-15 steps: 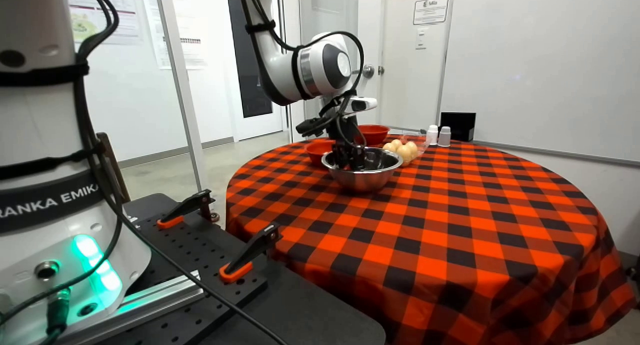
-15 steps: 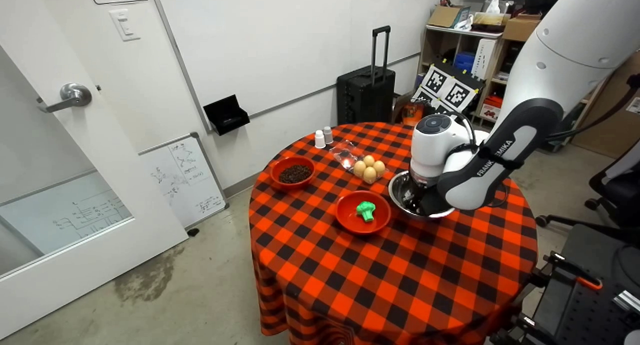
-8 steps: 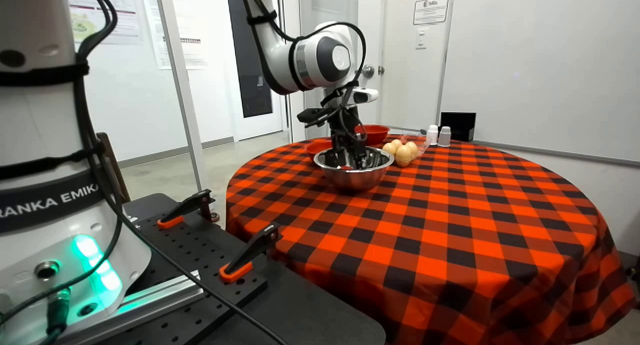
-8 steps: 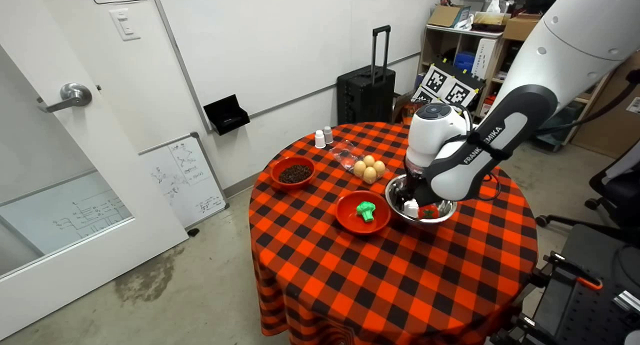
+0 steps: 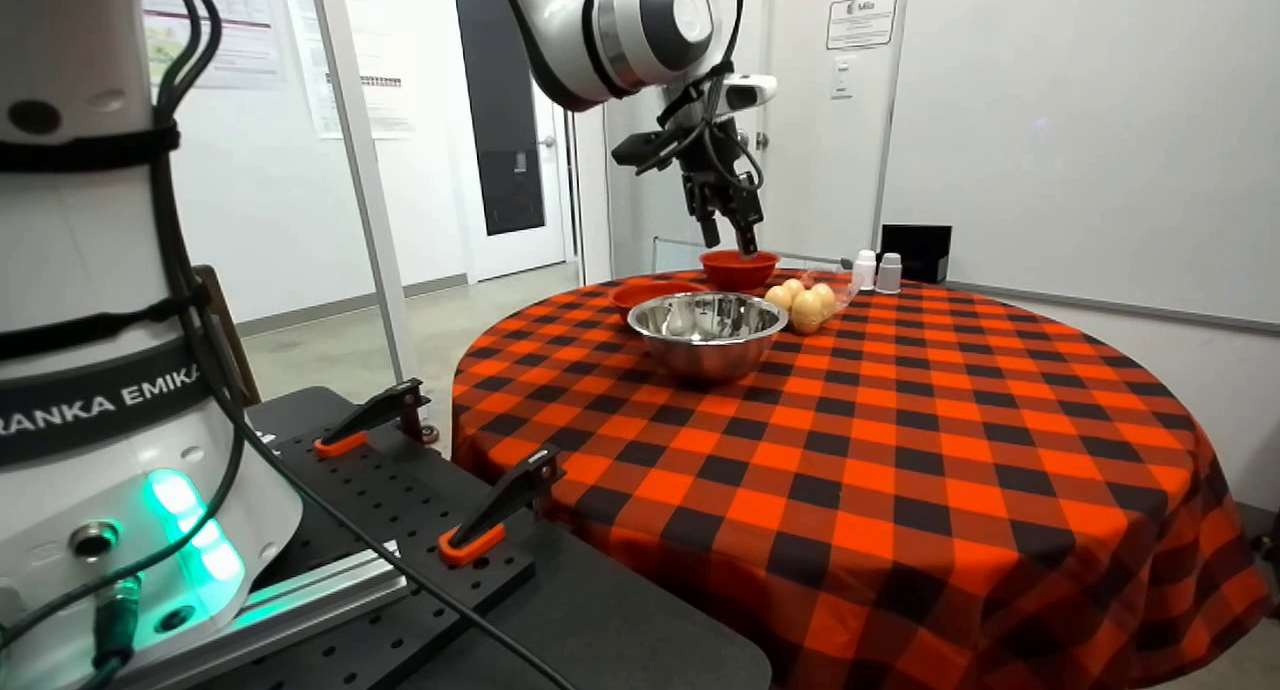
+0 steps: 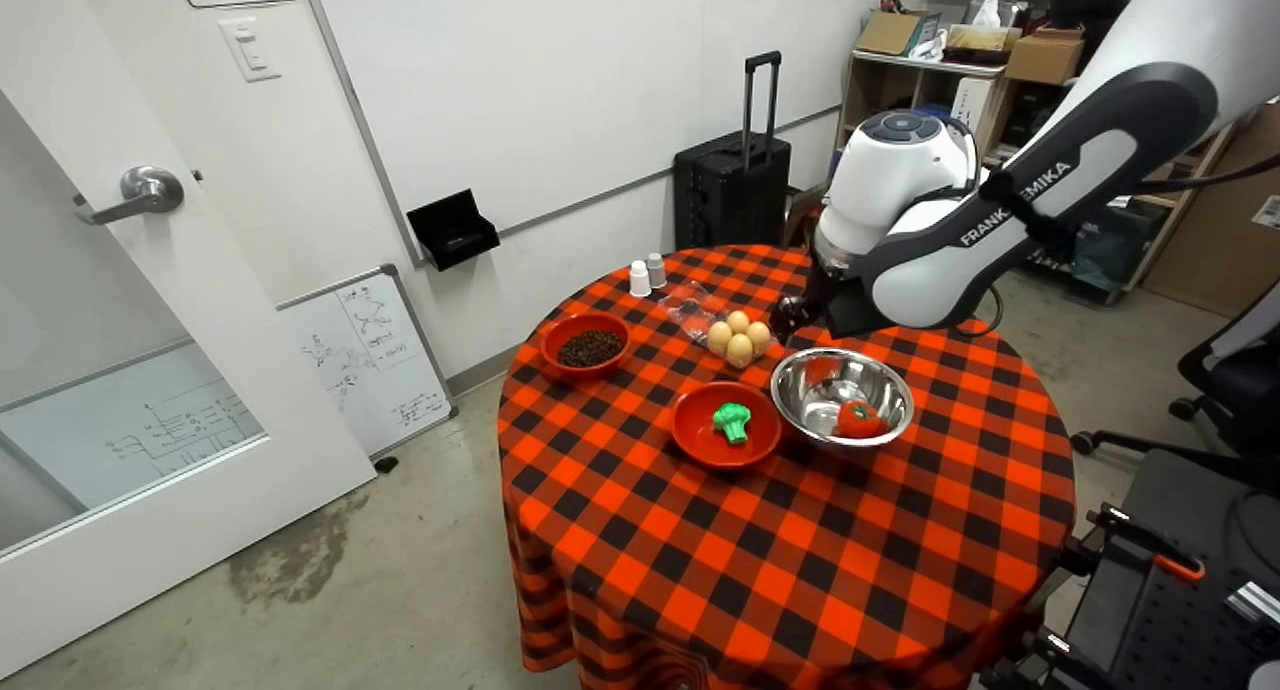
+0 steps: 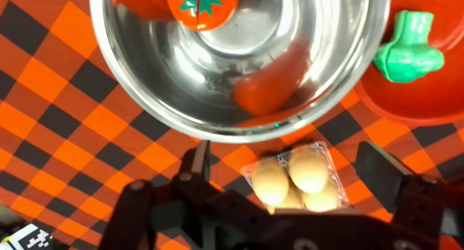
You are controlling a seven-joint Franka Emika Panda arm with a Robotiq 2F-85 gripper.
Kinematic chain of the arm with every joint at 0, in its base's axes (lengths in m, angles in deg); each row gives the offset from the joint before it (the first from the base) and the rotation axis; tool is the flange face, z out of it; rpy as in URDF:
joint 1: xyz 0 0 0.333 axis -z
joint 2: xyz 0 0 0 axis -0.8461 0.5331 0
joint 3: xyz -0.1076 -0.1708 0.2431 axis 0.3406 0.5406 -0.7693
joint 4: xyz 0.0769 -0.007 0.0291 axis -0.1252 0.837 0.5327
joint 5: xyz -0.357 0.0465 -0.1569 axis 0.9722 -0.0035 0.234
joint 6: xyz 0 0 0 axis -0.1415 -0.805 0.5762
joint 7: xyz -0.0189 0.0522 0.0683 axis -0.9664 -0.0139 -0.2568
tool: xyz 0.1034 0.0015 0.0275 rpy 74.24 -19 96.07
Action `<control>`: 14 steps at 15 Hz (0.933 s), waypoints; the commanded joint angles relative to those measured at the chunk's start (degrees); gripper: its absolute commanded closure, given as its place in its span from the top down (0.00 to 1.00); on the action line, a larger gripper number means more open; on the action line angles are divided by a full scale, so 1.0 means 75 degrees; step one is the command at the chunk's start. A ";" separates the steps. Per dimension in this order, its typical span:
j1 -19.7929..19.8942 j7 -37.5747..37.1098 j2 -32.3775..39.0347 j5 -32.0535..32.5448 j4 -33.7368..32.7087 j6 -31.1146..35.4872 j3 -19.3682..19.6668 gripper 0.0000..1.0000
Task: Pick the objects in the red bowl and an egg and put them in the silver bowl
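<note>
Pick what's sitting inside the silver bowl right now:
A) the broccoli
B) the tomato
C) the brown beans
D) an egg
B: an exterior view shows the tomato lying inside the silver bowl, while the broccoli is in the red bowl beside it and the eggs sit outside both.

From here I read "RANKA EMIKA" on the robot's base (image 5: 100, 410) and "FRANK", "EMIKA" on its forearm (image 6: 975, 260). The wall sign (image 5: 861, 21) seems to say "Mila".
</note>
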 commanded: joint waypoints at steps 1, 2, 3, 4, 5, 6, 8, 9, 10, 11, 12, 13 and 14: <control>-0.0009 0.0386 -0.0722 -0.0120 0.0026 -0.0076 -0.0388 1.00; 0.0042 0.0537 -0.0783 -0.0261 -0.0069 -0.0069 -0.0609 1.00; 0.0108 0.0786 -0.0805 -0.0472 -0.0193 -0.0087 -0.0887 1.00; 0.0150 0.1033 -0.0791 -0.0630 -0.0309 -0.0110 -0.1106 1.00; 0.0210 0.1391 -0.0749 -0.0895 -0.0444 -0.0155 -0.1369 1.00; 0.0230 0.1702 -0.0629 -0.1083 -0.0639 -0.0253 -0.1568 1.00; 0.0243 0.2215 -0.0371 -0.1339 -0.0972 -0.0472 -0.1855 1.00; 0.0199 0.2265 -0.0217 -0.1287 -0.1133 -0.0607 -0.1879 1.00; 0.0074 0.1982 -0.0032 -0.0994 -0.1311 -0.0784 -0.1741 1.00; -0.0018 0.1728 0.0137 -0.0803 -0.1459 -0.0933 -0.1626 1.00; -0.0140 0.1373 0.0331 -0.0583 -0.1615 -0.1116 -0.1449 1.00; -0.0222 0.1154 0.0510 -0.0446 -0.1765 -0.1301 -0.1320 1.00; -0.0321 0.0874 0.0702 -0.0276 -0.1919 -0.1493 -0.1165 1.00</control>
